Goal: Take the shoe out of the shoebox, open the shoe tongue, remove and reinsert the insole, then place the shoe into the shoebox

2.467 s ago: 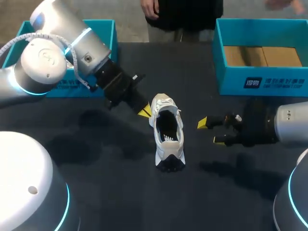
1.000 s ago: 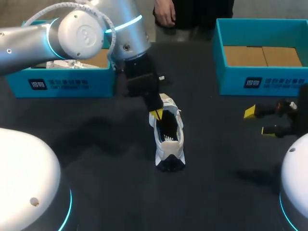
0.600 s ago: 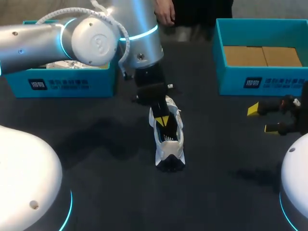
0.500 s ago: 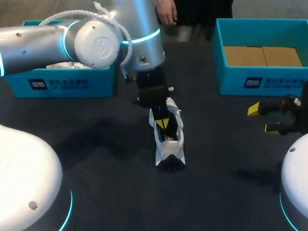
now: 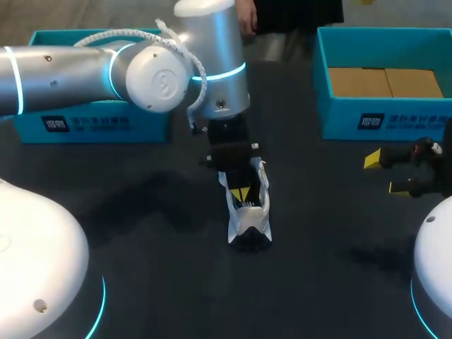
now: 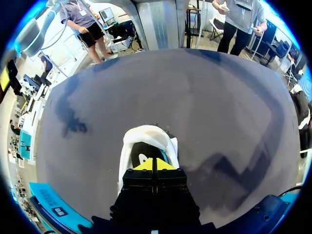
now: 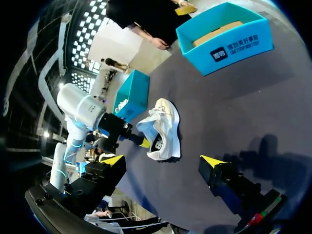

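A dark table (image 5: 141,233) fills the scene from above. The left arm (image 5: 162,70), thick, silver and white with a glowing blue ring, comes in from the left side and reaches across to the middle of the table, its black wrist pointing straight down.

Two teal shoeboxes stand at the far edge, well apart. The left shoebox (image 5: 99,126) is partly hidden behind the left arm. The right shoebox (image 5: 381,126) sits open at the far right with brown cardboard (image 5: 385,81) lying flat inside it.

The right arm (image 5: 432,173) shows only at the right edge of the table, in front of the right shoebox.

A white shoe (image 5: 247,222) with a dark heel lies on the table at the centre, between the two shoeboxes and outside both. Its heel points toward the robot and its toe toward the far edge.

The left gripper (image 5: 244,193) is down inside the shoe's opening. In the left wrist view its two yellow tips are pressed together with no gap; whether anything is pinched between them cannot be seen.

The right gripper (image 5: 385,174) hangs over bare table, well apart from the shoe. Its yellow-tipped fingers (image 7: 212,161) are spread wide with nothing between them.
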Action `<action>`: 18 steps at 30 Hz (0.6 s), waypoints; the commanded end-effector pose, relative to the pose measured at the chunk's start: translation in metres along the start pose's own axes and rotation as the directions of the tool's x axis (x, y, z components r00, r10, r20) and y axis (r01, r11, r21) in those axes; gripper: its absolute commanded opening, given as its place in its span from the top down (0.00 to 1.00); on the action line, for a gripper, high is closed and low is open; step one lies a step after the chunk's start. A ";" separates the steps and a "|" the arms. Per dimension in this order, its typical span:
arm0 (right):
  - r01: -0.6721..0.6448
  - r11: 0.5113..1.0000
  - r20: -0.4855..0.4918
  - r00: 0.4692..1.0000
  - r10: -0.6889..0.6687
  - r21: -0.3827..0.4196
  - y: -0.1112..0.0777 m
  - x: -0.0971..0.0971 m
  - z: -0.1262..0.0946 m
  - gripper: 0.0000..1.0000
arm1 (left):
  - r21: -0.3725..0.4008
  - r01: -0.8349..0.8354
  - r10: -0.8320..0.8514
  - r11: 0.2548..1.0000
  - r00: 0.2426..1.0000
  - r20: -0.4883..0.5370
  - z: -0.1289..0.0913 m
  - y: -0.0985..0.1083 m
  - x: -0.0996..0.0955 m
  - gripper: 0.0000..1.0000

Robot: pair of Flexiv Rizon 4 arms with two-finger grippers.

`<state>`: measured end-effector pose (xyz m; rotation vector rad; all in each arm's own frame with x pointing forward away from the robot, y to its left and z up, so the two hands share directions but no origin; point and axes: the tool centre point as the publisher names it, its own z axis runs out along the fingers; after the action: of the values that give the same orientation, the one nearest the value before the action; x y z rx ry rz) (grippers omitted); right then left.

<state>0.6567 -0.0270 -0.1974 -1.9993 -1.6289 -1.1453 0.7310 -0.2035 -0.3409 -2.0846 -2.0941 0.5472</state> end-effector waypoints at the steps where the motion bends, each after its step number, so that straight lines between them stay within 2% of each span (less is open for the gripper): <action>1: -0.001 1.000 0.005 1.000 0.001 -0.023 -0.015 0.003 -0.017 0.00 | -0.005 0.001 -0.001 1.000 1.000 -0.013 0.010 0.003 -0.003 1.00; 9: -0.001 1.000 0.005 1.000 0.001 -0.023 -0.015 0.003 -0.017 0.00 | 0.004 0.010 -0.010 1.000 0.999 -0.045 0.029 0.003 0.001 1.00; 13: -0.001 1.000 0.005 1.000 0.001 -0.023 -0.015 0.003 -0.017 0.00 | -0.015 0.019 -0.020 1.000 0.998 -0.052 0.045 0.007 0.004 1.00; 18: -0.001 1.000 0.005 1.000 0.001 -0.023 -0.015 0.003 -0.017 0.00 | -0.042 0.027 -0.029 0.999 0.998 -0.053 0.055 0.010 0.005 1.00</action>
<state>0.6564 -0.0283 -0.1965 -1.9917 -1.6328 -1.1319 0.7242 -0.2046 -0.3893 -2.0607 -2.1116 0.4525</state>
